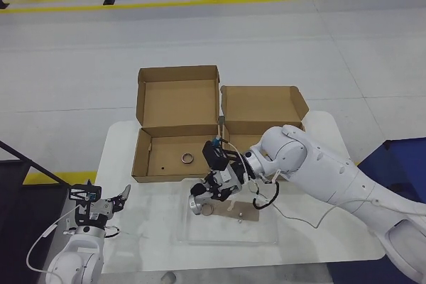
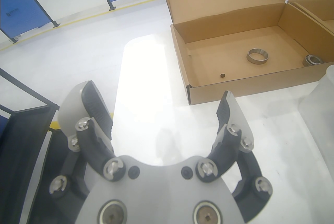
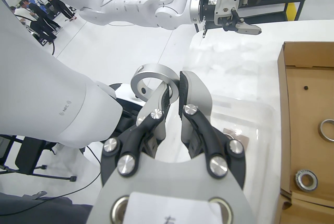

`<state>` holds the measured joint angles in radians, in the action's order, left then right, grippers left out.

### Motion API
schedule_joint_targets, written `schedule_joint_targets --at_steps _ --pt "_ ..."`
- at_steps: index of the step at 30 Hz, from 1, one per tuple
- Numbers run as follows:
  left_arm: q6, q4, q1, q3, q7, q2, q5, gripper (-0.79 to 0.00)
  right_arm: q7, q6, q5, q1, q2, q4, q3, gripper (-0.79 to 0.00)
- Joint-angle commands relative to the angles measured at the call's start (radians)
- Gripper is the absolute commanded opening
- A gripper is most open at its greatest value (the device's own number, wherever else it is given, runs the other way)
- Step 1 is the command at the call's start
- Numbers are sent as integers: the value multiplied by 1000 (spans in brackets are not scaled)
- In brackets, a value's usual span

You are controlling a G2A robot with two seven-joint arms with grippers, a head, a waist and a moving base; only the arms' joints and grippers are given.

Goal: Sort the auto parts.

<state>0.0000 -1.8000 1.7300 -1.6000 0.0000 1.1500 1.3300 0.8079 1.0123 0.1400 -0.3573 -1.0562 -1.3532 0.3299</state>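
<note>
Above tray (image 1: 266, 231), right pincer (image 3: 174, 86) grips a collar (image 3: 154, 69), left pincer (image 2: 159, 94) open; ring (image 2: 257, 56) and bearing (image 2: 312, 60) already in box (image 2: 234, 89), more seemingly left in tray.

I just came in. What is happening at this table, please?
The robot is sorting metal parts. Its right gripper is shut on a silver ring, held up close to a clear tray on the white table. The left gripper is open with nothing in it, near the table's edge. An open cardboard box holds another ring and a bearing.
</note>
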Motion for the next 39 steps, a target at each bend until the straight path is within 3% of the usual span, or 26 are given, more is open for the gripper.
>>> schedule_joint_targets --at_steps 1,6,12,30,34,37,39 --pt "0 0 0 0 0 0 0 0 0 0 1 0 0 0 0 -785" --pt "0 0 0 0 0 0 0 0 -18 -4 16 -12 -1 -7 2 -785" --pt "0 0 0 0 0 0 0 0 0 0 381 -21 -14 -139 -46 -785" --pt "0 0 0 0 0 0 0 0 -6 -3 388 -28 -14 -145 -47 -785" --pt "0 0 0 0 0 0 0 0 12 -12 659 -97 -24 -233 -77 -785" --pt "0 0 0 0 0 0 0 0 151 -151 902 -94 -32 -290 -107 -785" --pt "0 0 0 0 0 0 0 0 236 -235 1078 -122 -37 -295 -65 -785"
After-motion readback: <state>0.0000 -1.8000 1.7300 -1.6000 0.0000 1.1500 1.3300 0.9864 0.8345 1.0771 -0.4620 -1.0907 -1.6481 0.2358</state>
